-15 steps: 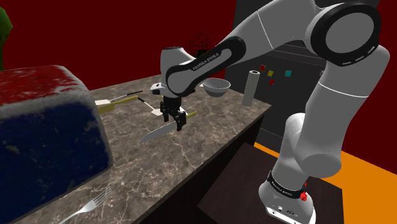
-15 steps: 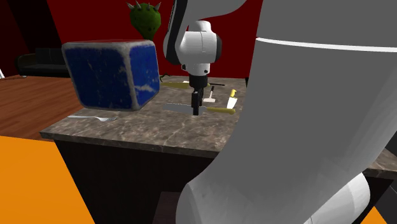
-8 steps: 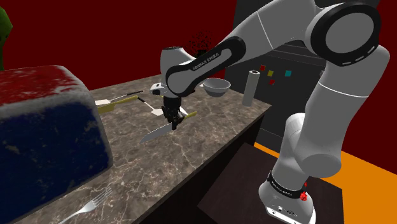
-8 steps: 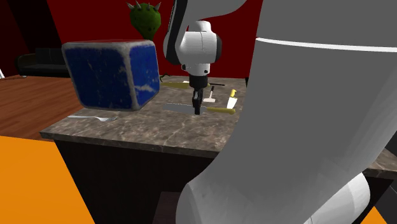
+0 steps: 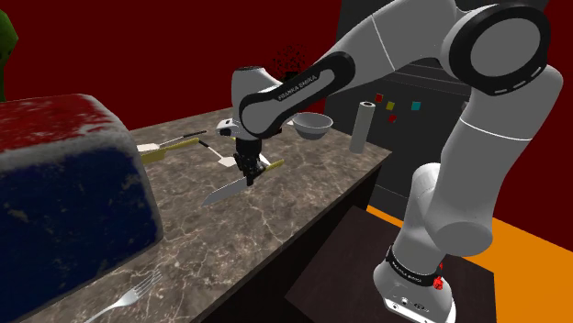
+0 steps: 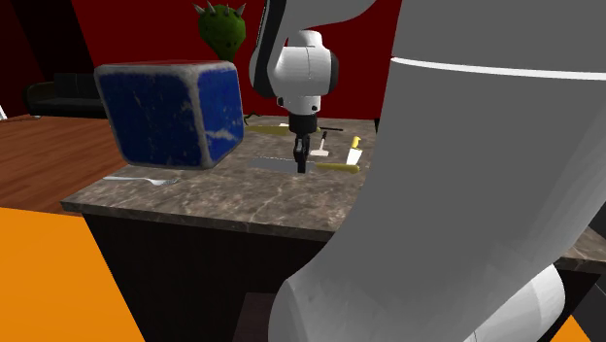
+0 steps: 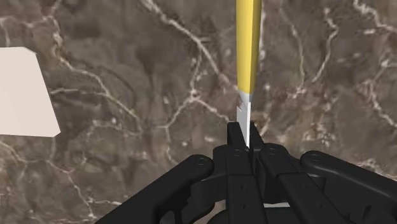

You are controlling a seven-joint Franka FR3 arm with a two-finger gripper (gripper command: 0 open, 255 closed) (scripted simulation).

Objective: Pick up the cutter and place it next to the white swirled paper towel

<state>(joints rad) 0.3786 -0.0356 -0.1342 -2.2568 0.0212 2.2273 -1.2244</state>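
Yellow-handled knife (image 7: pixel 248 44) is what I've got: my fingers (image 7: pixel 235 143) sit almost together, clamped on the thin metal right where the blade meets the handle. It stands on its edge on the brown marble worktop (image 5: pixel 275 229), well apart from the paper towel roll (image 5: pixel 364 127).

My worry is the grip. It's a narrow pinch on a slick flat strip, and I doubt it is at the balance point, so on the lift the knife could pivot between the pads or slide out. On the carry towards the roll, either long end could clip the grey bowl (image 5: pixel 312 125), which stands near the roll on the knife's side. Setting down too close might topple the upright roll.

I can't see into the bowl.
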